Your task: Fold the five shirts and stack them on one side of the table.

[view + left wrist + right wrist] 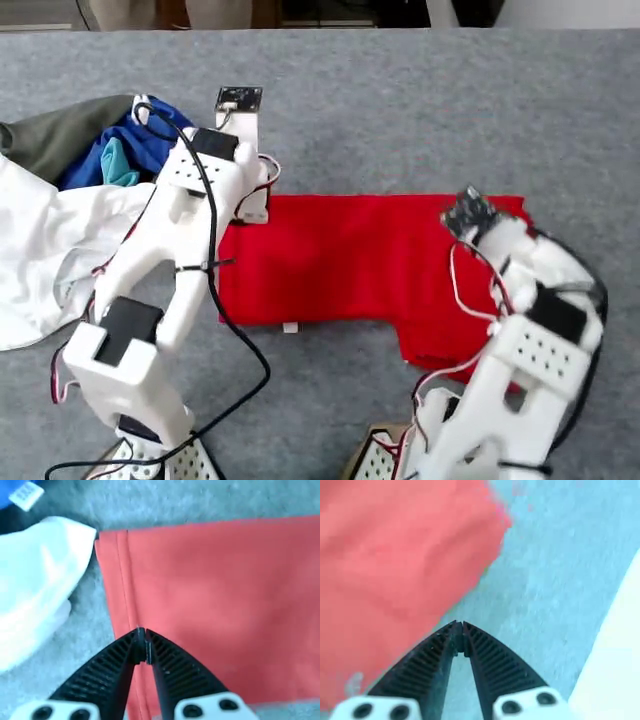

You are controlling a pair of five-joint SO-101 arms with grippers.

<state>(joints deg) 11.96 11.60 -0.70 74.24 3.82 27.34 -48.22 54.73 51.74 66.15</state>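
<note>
Nearest the arm bases, the red shirt (340, 260) lies flat mid-table. It is a long strip with one flap jutting toward the bases on the right arm's side, so it looks partly folded. The left gripper (141, 649) is closed, tips meeting right over the shirt's hemmed short edge; can't tell if fabric is pinched. The right gripper (460, 641) is also closed, tips at the opposite end where red cloth meets the bare grey table (545, 580), nothing visibly held.

Farther back on the left arm's side is a loose pile: white shirt (50, 240), teal garment (118, 165), blue shirt (155, 140), dark grey-green shirt (60, 135).

Step, judged: the first shirt is mid-fold and no stack has been started. The next move likely calls for opening the fingers, getting one under an end's corners, then carrying that end over evenly.
</note>
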